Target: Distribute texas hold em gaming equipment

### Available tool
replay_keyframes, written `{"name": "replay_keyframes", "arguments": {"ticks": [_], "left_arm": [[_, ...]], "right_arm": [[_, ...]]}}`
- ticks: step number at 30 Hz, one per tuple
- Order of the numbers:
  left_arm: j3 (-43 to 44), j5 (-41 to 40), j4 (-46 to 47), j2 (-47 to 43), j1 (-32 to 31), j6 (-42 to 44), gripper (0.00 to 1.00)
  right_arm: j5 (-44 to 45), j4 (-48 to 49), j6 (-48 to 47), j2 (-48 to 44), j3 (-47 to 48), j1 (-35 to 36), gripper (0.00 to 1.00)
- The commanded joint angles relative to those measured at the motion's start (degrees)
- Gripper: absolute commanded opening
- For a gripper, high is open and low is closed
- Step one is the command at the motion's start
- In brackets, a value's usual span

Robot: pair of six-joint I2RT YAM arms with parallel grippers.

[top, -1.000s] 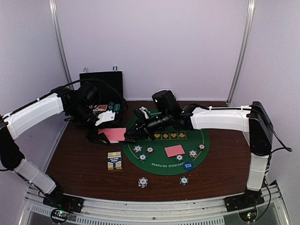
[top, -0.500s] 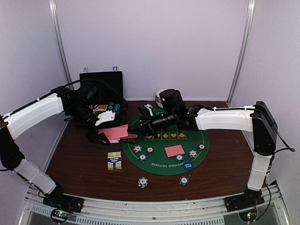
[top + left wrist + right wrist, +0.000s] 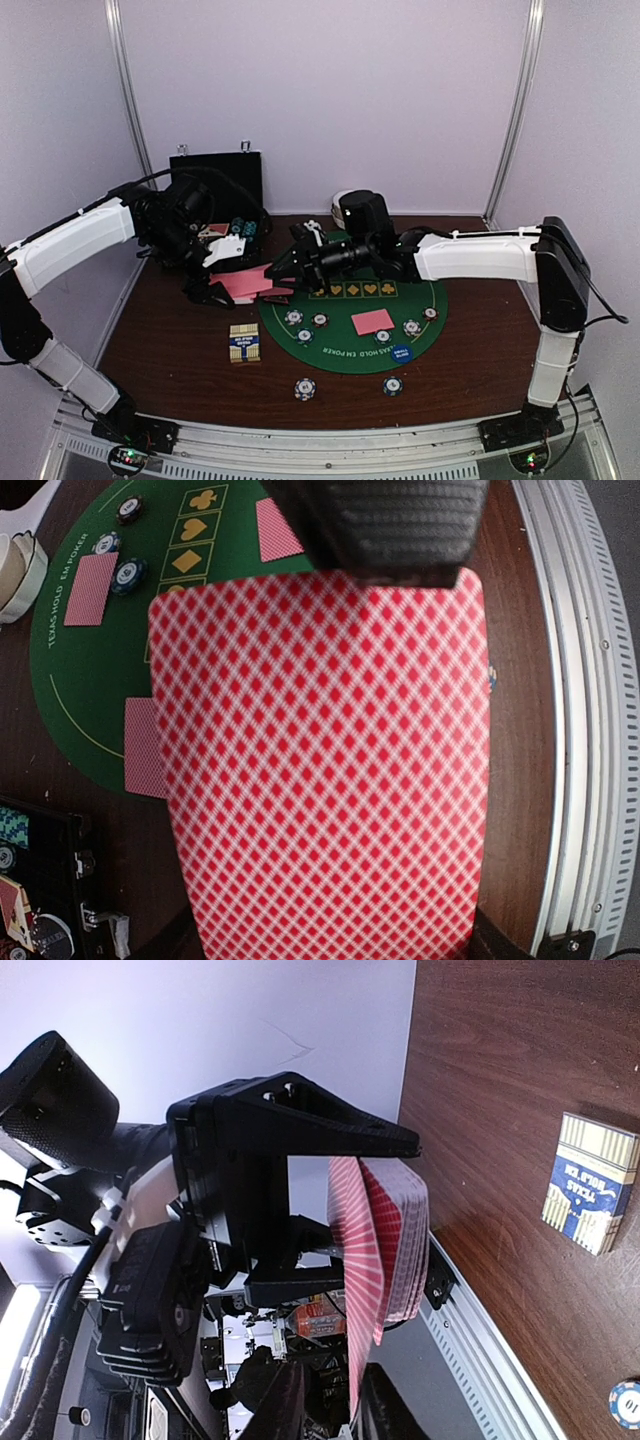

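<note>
My left gripper (image 3: 228, 290) is shut on a deck of pink-backed playing cards (image 3: 247, 282) and holds it above the table, left of the green mat (image 3: 340, 352). The deck fills the left wrist view (image 3: 320, 770). My right gripper (image 3: 283, 273) is at the deck's right end. In the right wrist view the top card (image 3: 355, 1300) is peeled away from the deck (image 3: 402, 1240) and runs between my right fingers (image 3: 388, 1405), which are closing on it. Three cards (image 3: 372, 322), several striped chips (image 3: 293, 317) and a blue round button (image 3: 401, 353) lie on the mat.
A card box (image 3: 244, 343) lies left of the mat. Two chips (image 3: 305, 388) (image 3: 393, 385) lie in front of it. The black case (image 3: 215, 178) stands open at the back left, and a white bowl (image 3: 345, 198) sits behind the right arm.
My right gripper has risen a little along the deck's end. The top card now sticks out to the right of the deck. The left arm has held still.
</note>
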Motion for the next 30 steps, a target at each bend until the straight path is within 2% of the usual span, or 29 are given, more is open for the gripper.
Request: {"name": "replay_keyframes", "arguments": {"ticks": [1,7,10,30], "left_arm": [[2.26,1.02,-0.25,-0.75,0.46,0.57,0.43],[2.51,1.01,-0.42,-0.71,0.46,0.68,0.42],[2.44,0.89,-0.63,-0.64,0.46,0.75,0.41],[1.73,0.23,-1.60,-1.80,1.65,1.37,0.38]], "right_arm": [[-0.29,4.48,1.93,1.62,0.54,0.61,0.18],[0.09,6.00,3.03,2.52,0.50,0.85,0.13],[0.19,5.90,3.20,2.33,0.55,0.83,0.00],[-2.58,3.90,1.02,-3.47,-4.39,-8.73,0.00]]}}
